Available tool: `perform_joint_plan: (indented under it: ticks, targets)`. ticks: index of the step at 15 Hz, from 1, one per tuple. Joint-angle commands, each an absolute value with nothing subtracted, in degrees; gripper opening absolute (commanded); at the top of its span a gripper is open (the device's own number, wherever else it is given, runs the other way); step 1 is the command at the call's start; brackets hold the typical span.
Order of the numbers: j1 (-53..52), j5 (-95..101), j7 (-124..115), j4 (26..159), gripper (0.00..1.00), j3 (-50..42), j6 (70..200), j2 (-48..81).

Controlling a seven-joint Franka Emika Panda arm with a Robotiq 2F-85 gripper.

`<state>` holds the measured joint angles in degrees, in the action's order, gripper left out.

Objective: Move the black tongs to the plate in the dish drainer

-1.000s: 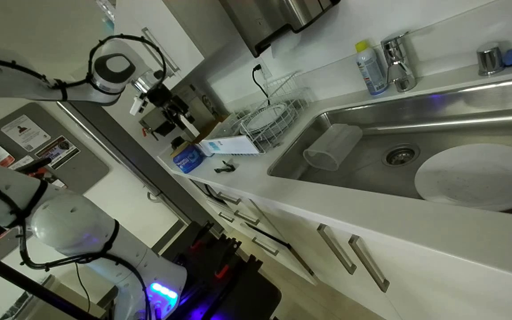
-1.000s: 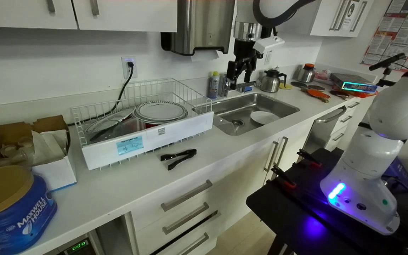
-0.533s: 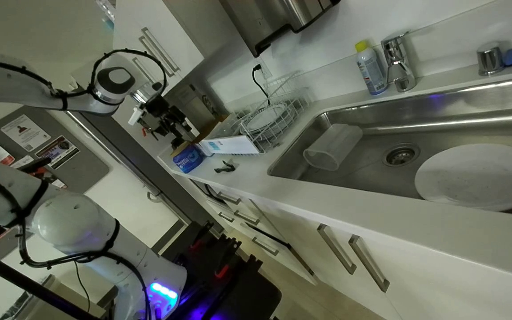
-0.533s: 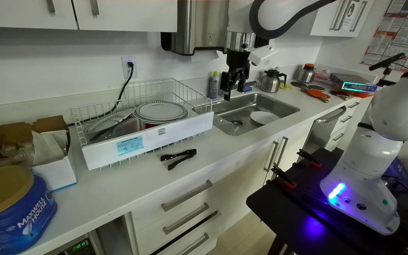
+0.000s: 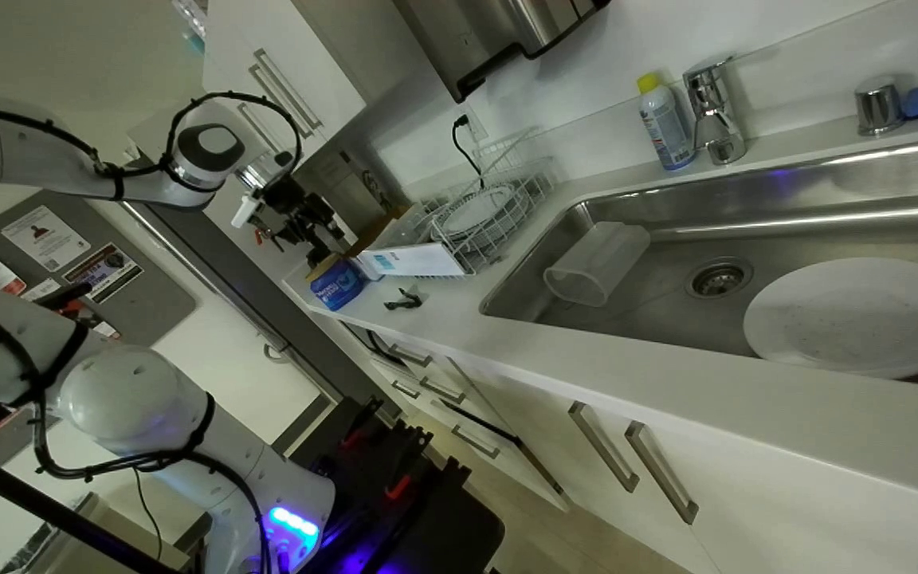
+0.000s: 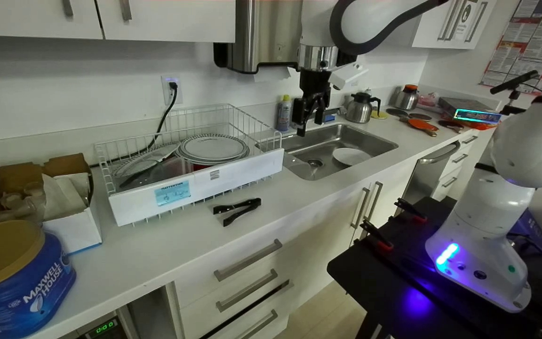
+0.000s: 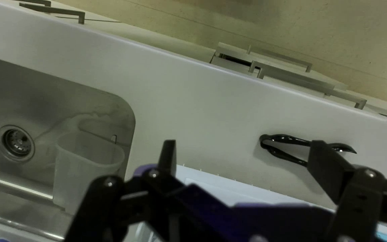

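on the smooth counter (image 7: pixel 193 111) lie glossy v-shaped tongs (image 7: pixel 286 138); the claw (image 7: pixel 244 148) gapes wide.

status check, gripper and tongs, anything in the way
Gripper open, nothing held. Black tongs lying on counter, outside dish drainer. White blue-labelled panel between tongs and plate.

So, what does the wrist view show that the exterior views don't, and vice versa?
Only the wrist view: one finger of the gripper blocking part of the black tongs from sight.
Only the exterior views: the blue Maxwell House tub, the steel wall dispenser and the arm's base.
Shared: the tongs lying on the counter, the sink drain and the gripper's parted fingers.
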<state>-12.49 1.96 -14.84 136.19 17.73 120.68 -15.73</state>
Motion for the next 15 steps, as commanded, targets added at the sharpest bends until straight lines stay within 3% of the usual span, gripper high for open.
perform_joint_plan:
  ticks: [1,7,15]
  targets:
    - [-14.07,4.14,-15.02,137.05,1.00,19.73,125.88,-12.03]
    - [-19.08,-2.63,-0.78,138.66,1.00,19.92,143.19,-2.20]
    - [-18.41,-6.07,28.11,134.25,1.00,21.49,144.04,9.99]
